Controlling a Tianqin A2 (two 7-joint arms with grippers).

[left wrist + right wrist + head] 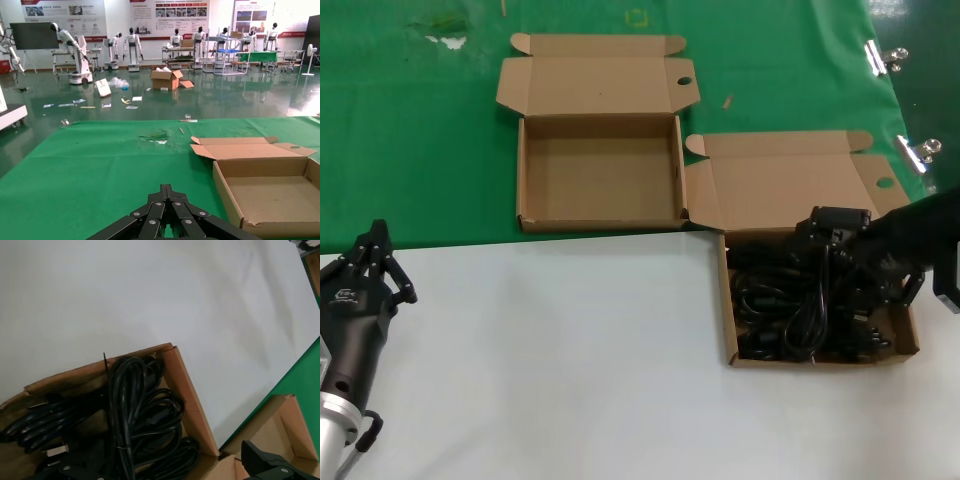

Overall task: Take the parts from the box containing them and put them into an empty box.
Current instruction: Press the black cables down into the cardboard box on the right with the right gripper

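Observation:
The empty box (600, 170) lies open on the green mat at the back centre, also seen in the left wrist view (270, 195). The box containing the parts (727, 300) sits to its right on the white table, filled with black coiled cords (770, 300). My right gripper (840, 240) reaches in from the right and hovers over this box. In the right wrist view its fingers (270, 462) stand far apart, open, with one tied cord bundle (122, 410) running between them. My left gripper (377, 232) is parked at the table's left edge, shut on nothing (167, 189).
The white table surface (570, 350) fills the front and the green mat (420, 150) the back. Both boxes have their lids (595, 75) folded back. Metal clips (918, 152) lie on the mat at the far right.

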